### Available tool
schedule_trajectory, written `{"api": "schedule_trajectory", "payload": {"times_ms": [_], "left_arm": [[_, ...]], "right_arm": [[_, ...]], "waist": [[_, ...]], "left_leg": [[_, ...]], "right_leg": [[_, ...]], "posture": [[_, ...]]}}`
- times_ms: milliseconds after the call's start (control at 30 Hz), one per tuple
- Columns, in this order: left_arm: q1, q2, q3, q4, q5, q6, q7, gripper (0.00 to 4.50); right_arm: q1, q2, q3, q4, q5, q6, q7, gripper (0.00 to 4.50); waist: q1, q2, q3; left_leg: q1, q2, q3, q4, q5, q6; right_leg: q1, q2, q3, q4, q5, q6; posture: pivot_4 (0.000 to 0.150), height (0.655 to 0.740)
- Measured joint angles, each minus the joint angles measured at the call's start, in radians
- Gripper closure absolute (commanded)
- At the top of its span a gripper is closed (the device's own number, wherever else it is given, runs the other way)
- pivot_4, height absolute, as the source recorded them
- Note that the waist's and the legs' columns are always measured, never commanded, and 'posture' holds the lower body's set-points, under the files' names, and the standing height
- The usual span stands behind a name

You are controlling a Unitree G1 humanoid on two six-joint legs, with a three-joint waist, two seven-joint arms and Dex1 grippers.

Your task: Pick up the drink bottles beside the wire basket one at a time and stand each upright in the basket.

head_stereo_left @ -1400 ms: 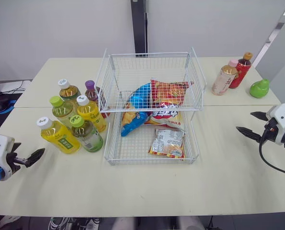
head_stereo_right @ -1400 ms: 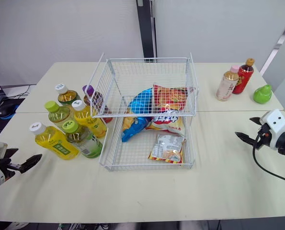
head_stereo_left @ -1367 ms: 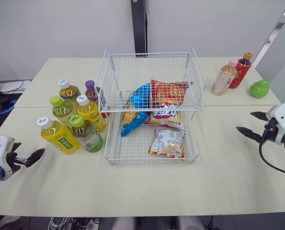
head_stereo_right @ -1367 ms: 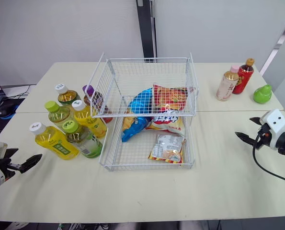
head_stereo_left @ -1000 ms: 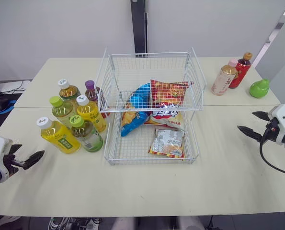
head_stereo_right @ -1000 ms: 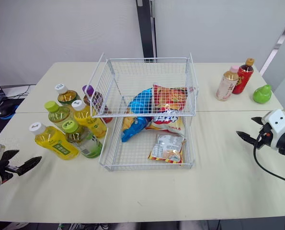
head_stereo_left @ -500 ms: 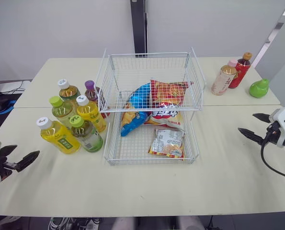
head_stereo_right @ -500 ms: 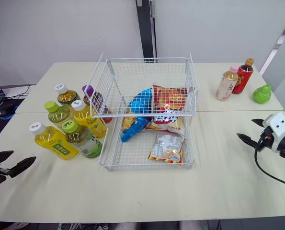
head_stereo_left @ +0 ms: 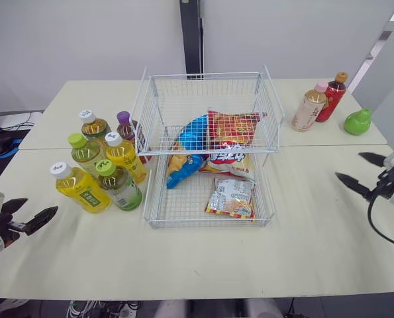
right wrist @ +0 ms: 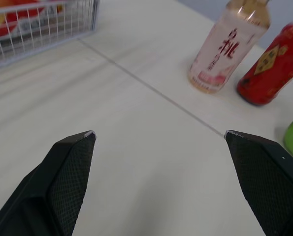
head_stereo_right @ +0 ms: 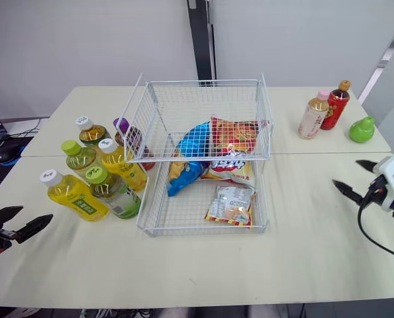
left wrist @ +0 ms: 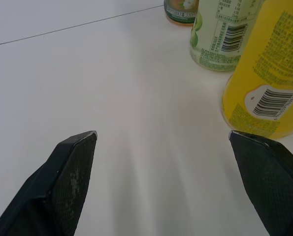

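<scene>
Tabletop (head_stereo_right: 183,258) holds purple-capped bottle (head_stereo_right: 121,123), half-hidden by wire basket (head_stereo_right: 203,82).

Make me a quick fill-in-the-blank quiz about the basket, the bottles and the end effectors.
The basket holds snack bags but no ____.
Left of it stand ____ bottles.
The left end effector and right end effector are both ____.
Missing words: bottles; six; open.

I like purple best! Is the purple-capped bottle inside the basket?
No, the purple-capped bottle stands on the table beside the wire basket, outside it.
</scene>
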Motion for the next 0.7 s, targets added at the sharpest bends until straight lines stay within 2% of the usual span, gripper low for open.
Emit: {"api": "schedule_trajectory", "payload": {"times_ms": [167,300,467,700], "left_arm": [[-0.016,-0.012,-0.009,0.001,0.000,0.017,0.001,0.03],[0.001,-0.023,-0.008,-0.018,-0.001,0.022,0.003,0.03],[0.073,-0.037,0.012,-0.068,-0.013,0.041,0.006,0.03],[0.220,-0.081,0.150,-0.251,-0.081,0.108,0.023,0.03]], "right_arm": [[0.043,-0.055,-0.077,-0.372,0.221,0.245,0.004,0.00],[-0.111,-0.111,-0.069,-0.560,0.443,0.436,-0.022,0.00],[-0.365,-0.094,0.103,-0.635,0.579,0.546,-0.014,0.00],[-0.506,0.044,0.344,-0.611,0.538,0.546,0.094,0.00]], "waist": [[-0.003,0.000,0.000],[-0.003,0.000,0.000],[-0.001,-0.002,-0.001],[0.001,-0.003,-0.001]], "left_leg": [[0.000,0.001,0.000,0.000,0.000,0.000],[-0.001,0.002,0.000,0.000,0.000,0.000],[-0.004,0.002,-0.003,0.000,0.000,-0.001],[-0.011,0.001,-0.002,0.001,-0.001,-0.001]], "right_leg": [[-0.001,0.000,0.000,0.000,0.000,0.000],[-0.001,0.000,0.001,0.000,0.000,-0.002],[-0.003,0.000,0.001,-0.002,-0.001,-0.004],[-0.010,-0.001,0.001,-0.001,0.000,-0.003]], "posture": [[0.150,0.7400],[0.150,0.7400],[0.150,0.7400],[0.150,0.7400]]}}
